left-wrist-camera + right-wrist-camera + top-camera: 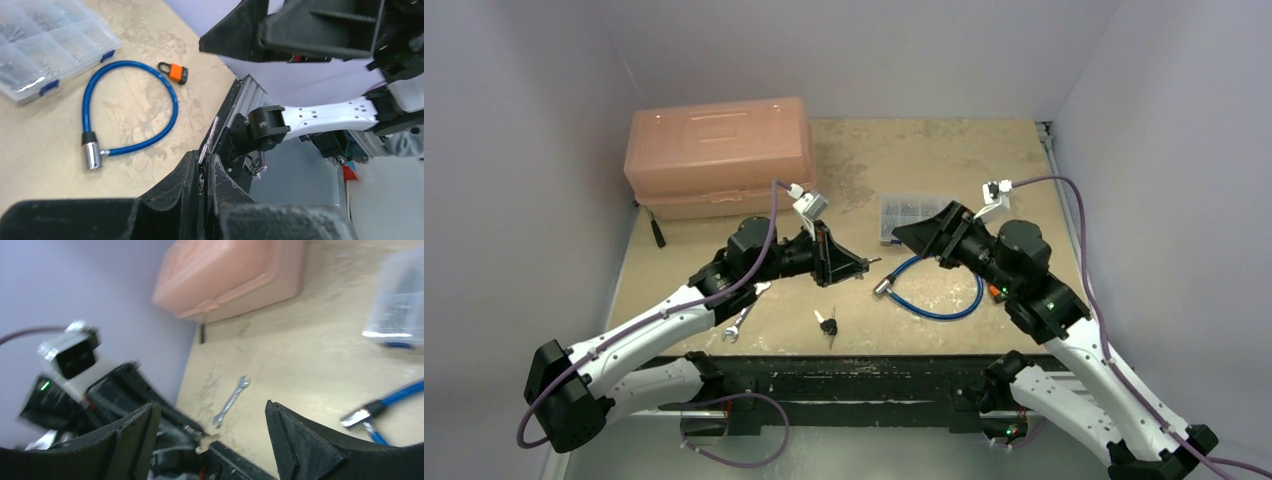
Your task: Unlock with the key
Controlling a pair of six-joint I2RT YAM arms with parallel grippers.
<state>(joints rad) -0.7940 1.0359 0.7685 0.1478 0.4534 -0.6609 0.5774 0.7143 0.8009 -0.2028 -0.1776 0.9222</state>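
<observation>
Scuffed tan worktop (924,150), pale lilac walls (524,120). Left gripper (202,160): jaws pinching a key (210,137). Right gripper (212,407): jaws spread. Blue cable lock (132,63) right of centre.

The left arm (646,325) reaches in from the near left corner and the right arm (1086,352) from the near right, both bent at the elbow. The two tools face each other above the counter (924,150). The left tool (202,176) is pinched tight on a key (212,136). The right tool (210,410) has its fingers spread wide, holding nothing.
</observation>
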